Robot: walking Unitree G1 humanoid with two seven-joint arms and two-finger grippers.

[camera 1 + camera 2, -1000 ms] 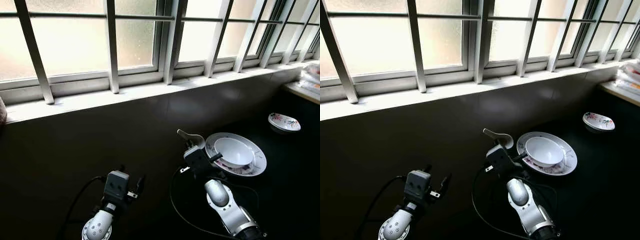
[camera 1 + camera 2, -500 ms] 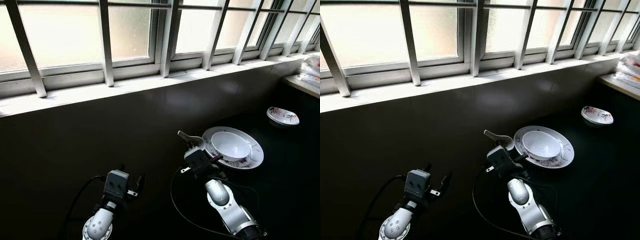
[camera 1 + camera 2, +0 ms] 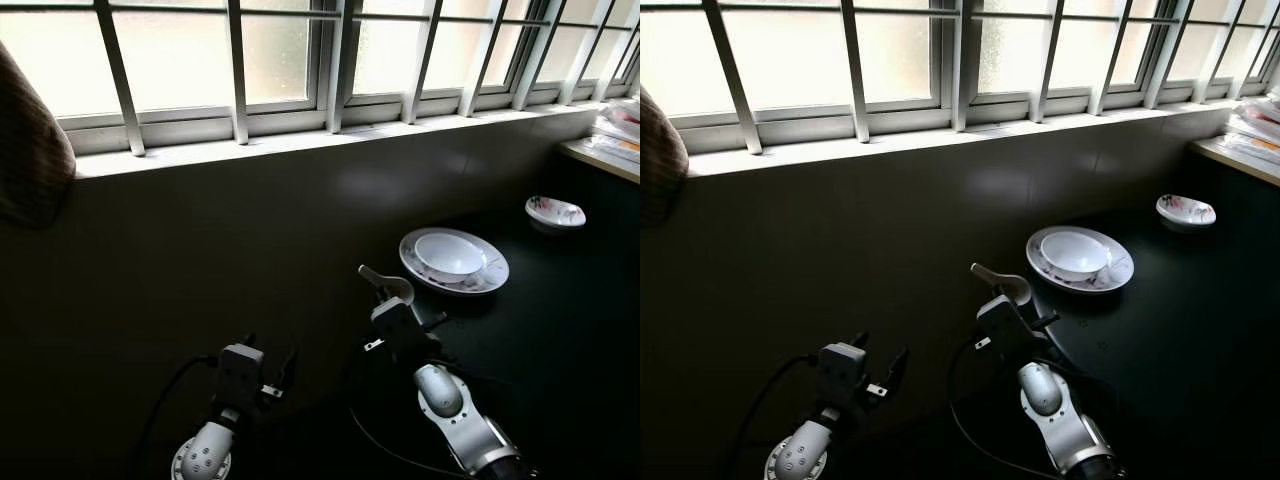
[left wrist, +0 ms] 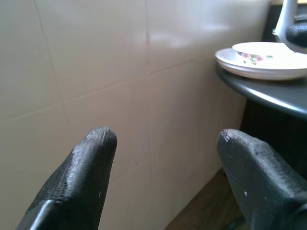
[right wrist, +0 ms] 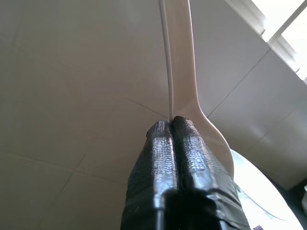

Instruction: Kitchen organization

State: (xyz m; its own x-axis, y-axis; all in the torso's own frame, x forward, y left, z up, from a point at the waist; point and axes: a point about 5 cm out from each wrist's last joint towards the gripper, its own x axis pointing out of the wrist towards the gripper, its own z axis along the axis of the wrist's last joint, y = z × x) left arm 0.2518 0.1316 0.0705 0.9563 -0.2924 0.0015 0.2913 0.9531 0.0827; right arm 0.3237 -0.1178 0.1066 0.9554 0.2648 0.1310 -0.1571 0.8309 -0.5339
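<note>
Right wrist view gives me the clearest read: my right gripper point(image 5: 171, 125) has its fingers pressed together on the handle of a white spoon point(image 5: 184, 81), with the bowl end just beside the fingertips and the handle running on past them toward the tiled wall point(image 5: 72, 96). From the head camera, that gripper point(image 3: 392, 300) is raised in front of the wall, near the rounded edge of the dark tabletop point(image 3: 560, 330), and the spoon point(image 3: 385, 283) sticks up above it, in the air.

A plate point(image 3: 487, 278) sits on the tabletop near the wall-side edge, with a white bowl point(image 3: 449, 253) resting in it (the plate has a faint floral print). A smaller patterned dish point(image 3: 555, 211) lies well apart from them, toward the far right corner.

My left gripper point(image 4: 168, 182) has its fingers point(image 4: 91, 158) spread wide with nothing between them, pointing at the wall, and the plate and bowl show beyond on the tabletop edge. From the head camera it point(image 3: 268, 362) hangs low, left of the tabletop.

Barred windows point(image 3: 280, 50) run above the sill point(image 3: 300, 140).
</note>
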